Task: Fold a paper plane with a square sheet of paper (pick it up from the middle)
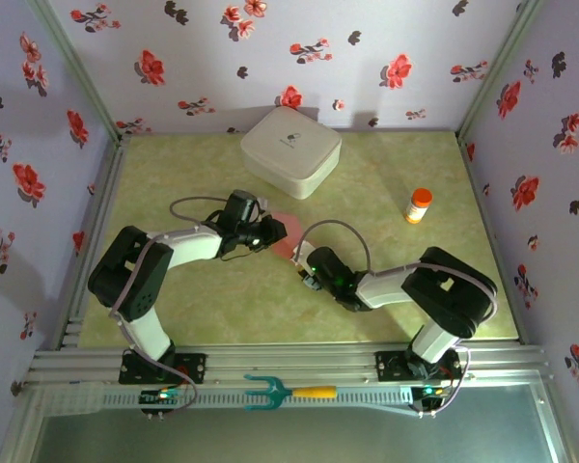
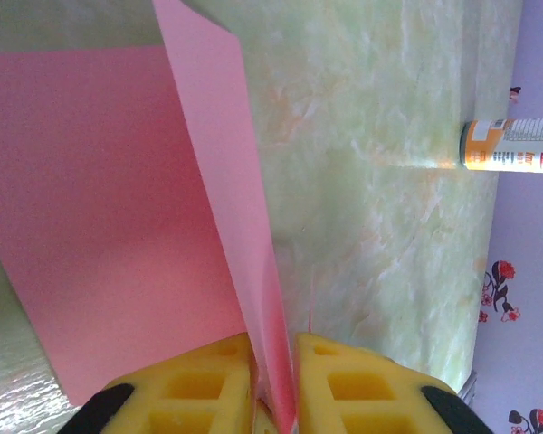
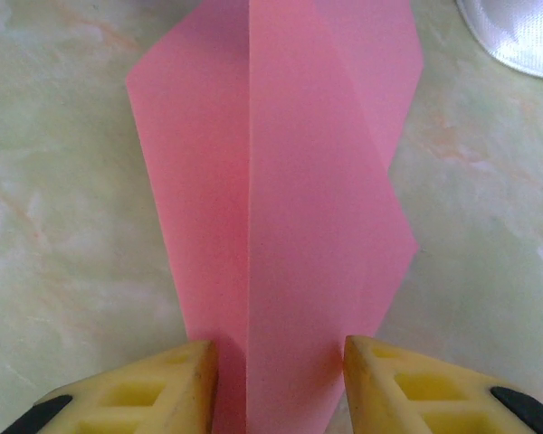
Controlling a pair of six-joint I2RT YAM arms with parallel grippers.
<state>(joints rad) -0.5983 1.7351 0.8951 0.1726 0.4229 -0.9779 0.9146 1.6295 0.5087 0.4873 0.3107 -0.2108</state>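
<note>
the green marbled table [image 1: 222,309] is carrying everything. the white rounded box [image 1: 290,150] is sitting at the back. near the middle, just in front of the box, the pink sheet of paper [image 3: 290,181] is lying partly folded, creased down its length, with one flap standing up. the left gripper [image 2: 273,344] is straddling that raised flap, not yet closed on it. the right gripper [image 3: 276,348] is straddling the paper's narrow end with its fingers apart; i cannot tell if it is squeezing. the orange-capped bottle [image 1: 419,205] is standing off to the right.
</note>
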